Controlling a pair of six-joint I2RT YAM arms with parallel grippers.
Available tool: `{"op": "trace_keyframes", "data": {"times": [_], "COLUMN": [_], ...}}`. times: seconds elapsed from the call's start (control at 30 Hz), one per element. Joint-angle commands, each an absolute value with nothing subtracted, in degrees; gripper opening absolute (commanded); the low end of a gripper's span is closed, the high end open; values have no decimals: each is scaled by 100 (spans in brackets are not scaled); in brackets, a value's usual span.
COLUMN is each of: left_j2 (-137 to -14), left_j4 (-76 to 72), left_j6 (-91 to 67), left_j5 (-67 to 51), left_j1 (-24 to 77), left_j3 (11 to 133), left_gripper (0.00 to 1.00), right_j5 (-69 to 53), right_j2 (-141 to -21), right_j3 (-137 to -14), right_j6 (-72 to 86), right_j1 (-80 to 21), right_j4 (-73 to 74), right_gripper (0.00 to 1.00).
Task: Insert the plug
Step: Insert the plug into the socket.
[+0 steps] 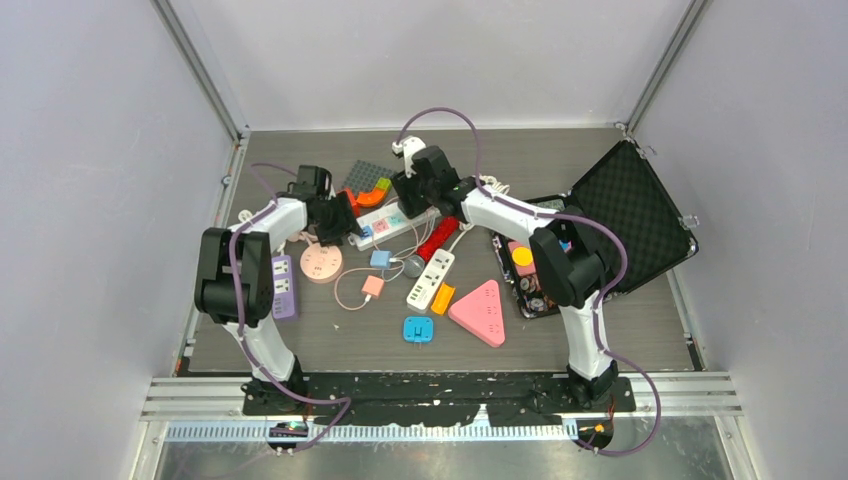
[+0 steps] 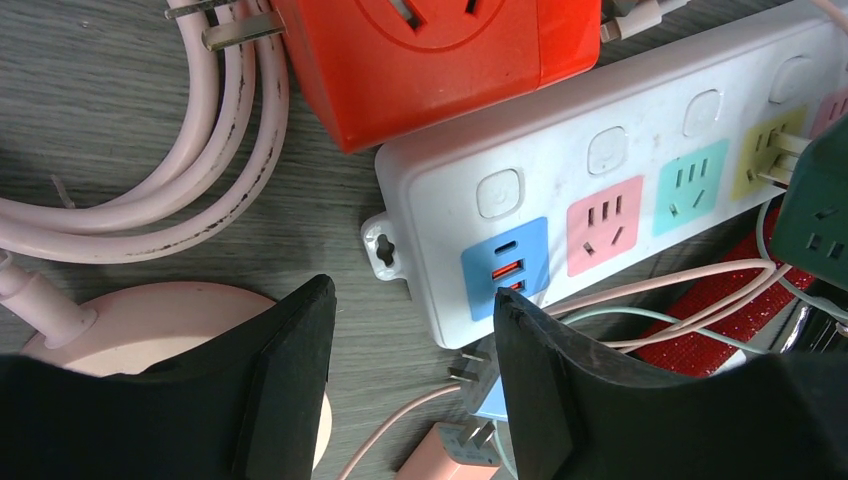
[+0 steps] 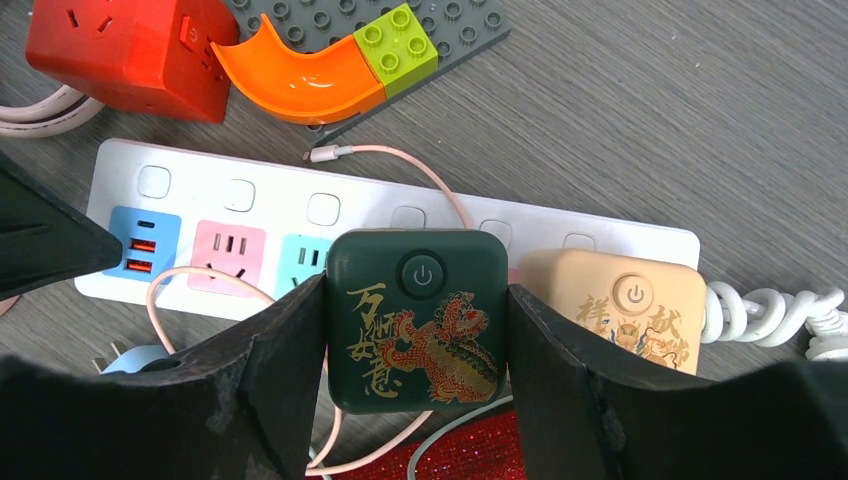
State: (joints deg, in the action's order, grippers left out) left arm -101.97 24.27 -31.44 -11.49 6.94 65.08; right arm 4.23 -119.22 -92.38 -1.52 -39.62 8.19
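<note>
A dark green plug (image 3: 415, 320) with a gold and red dragon sits between the fingers of my right gripper (image 3: 416, 290), which is shut on its two sides. It hangs over the white power strip (image 3: 360, 200), next to the teal socket. In the left wrist view the green plug (image 2: 815, 215) has its metal prongs (image 2: 780, 160) at the yellow socket, still showing. My left gripper (image 2: 412, 300) stands open at the strip's (image 2: 620, 160) blue USB end, its right finger (image 2: 540, 370) over the strip's near edge, nothing between the fingers.
A beige plug (image 3: 620, 305) sits in the strip to the right of the green one. A red cube socket (image 2: 440, 50), pink cables (image 2: 200, 150), a round pink socket (image 2: 150, 320) and small chargers (image 2: 490, 400) crowd the strip. An open black case (image 1: 625, 215) stands to the right.
</note>
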Motion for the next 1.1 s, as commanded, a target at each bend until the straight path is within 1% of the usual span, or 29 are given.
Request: {"op": "trace_keyframes", "data": {"times": [0.0,0.13,0.27,0.37,0.53,0.73,0.9,1.07], "left_j2": [-10231,-10253,-10225,-10198,-10157,-10136,-10188,-10241], "left_j4": [2213,2204,2180,2160,2133,2040,2012,1997], "left_j6": [-3225,-3264,-3306,-3341,-3425,-3498,-3553,-3569], "left_j5": [-1072,-1068,-1019,-980,-954,-948,-886,-839], "left_j1": [660,664,659,683,725,819,885,918], "left_j3": [6597,6603,6553,6510,6459,6489,6524,6522], "left_gripper": [59,58,57,56,56,55,55,55], "right_j5": [78,298,-18,-325,-499,-735,-951,-261], "right_j2": [-12320,-12473,-12343,-12181,-12020,-12196,-12372,-12590], "right_j3": [-9357,-9550,-9315,-8831,-8644,-9053,-9476,-10059], "right_j6": [187,429,386,-86,-718,-988,-668,-108], "right_j1": [-4004,-4139,-4170,-4175,-4069,-3903,-3718,-3738], "right_j4": [1804,2051,1960,1748,1798,2255,2857,3416], "right_gripper": [5,5,5,5,5,6,5,5]}}
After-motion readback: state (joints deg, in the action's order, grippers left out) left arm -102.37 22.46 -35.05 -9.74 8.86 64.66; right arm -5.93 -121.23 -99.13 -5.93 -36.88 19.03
